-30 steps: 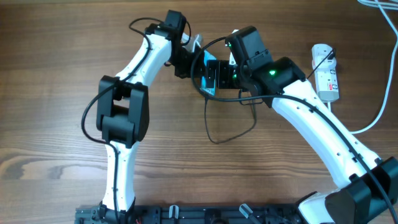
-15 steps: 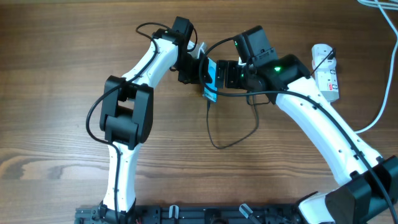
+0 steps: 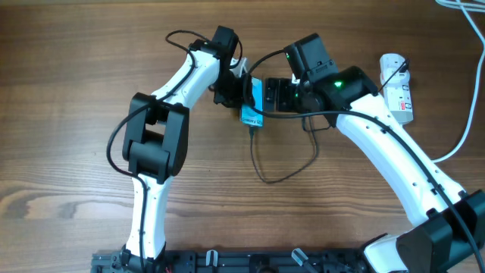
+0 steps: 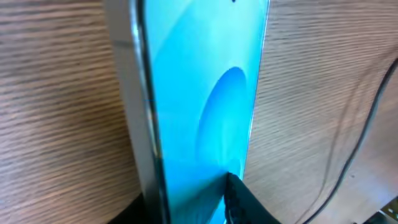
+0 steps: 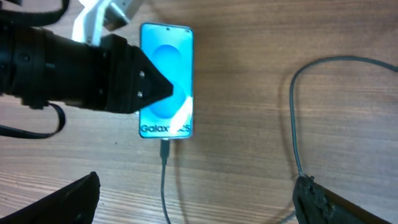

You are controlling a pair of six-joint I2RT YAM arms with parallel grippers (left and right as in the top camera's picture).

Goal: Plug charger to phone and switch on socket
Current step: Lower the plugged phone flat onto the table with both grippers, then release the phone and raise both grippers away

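Observation:
The phone [image 3: 252,105] has a cyan screen and lies on the wooden table between the two grippers. My left gripper [image 3: 236,89] is opening at its side; in the left wrist view the phone [image 4: 199,93] fills the frame between the jaws [image 4: 186,208]. The charger [image 3: 261,163] is a thin black cable looping below the phone. In the right wrist view its plug [image 5: 165,149] sits in the phone's [image 5: 166,74] near end. My right gripper [image 5: 199,205] is open and empty, just right of the phone [image 3: 276,95]. The socket [image 3: 399,95] lies at the far right.
The socket's thick white cord [image 3: 462,144] curves along the right edge of the table. A loop of the black cable [image 5: 295,124] lies right of the phone, and shows in the left wrist view [image 4: 364,124]. Bare wood lies left and front.
The right gripper has drawn back from over the phone, uncovering the screen. The left gripper and the phone have shifted slightly toward the front.

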